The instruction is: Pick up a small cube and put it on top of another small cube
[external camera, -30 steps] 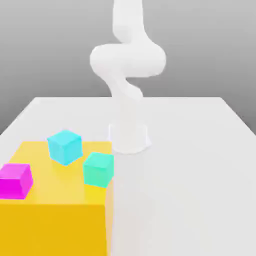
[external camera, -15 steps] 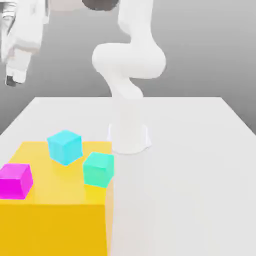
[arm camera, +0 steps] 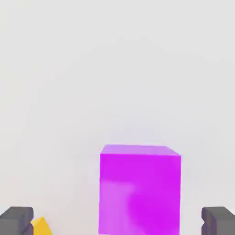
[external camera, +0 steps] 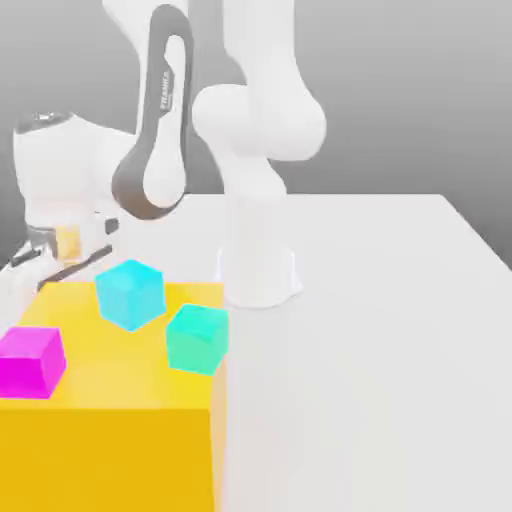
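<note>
Magenta cube [external camera: 31, 362] on the yellow block [external camera: 110, 420], at the block's edge toward the exterior view's left and near its front edge; in the hand view a different, purple cube [arm camera: 139, 189] on the white bench lies between the two dark fingertips [arm camera: 16, 220], with open room on either side. Cyan cube [external camera: 130, 293] near the block's rear edge, turned corner-forward. Green cube [external camera: 197, 338] at the block's edge toward the exterior view's right, just beside the cyan cube but apart from it; the magenta cube is well apart from both. Claw [external camera: 62, 252] open, fingers spread wide, hanging above the rear corner of the block on the exterior view's left, behind the magenta cube and clear of all three cubes on the block. White bench [external camera: 380, 330] bare and roomy toward the exterior view's right; arm base [external camera: 258, 275] stands on it behind the block
</note>
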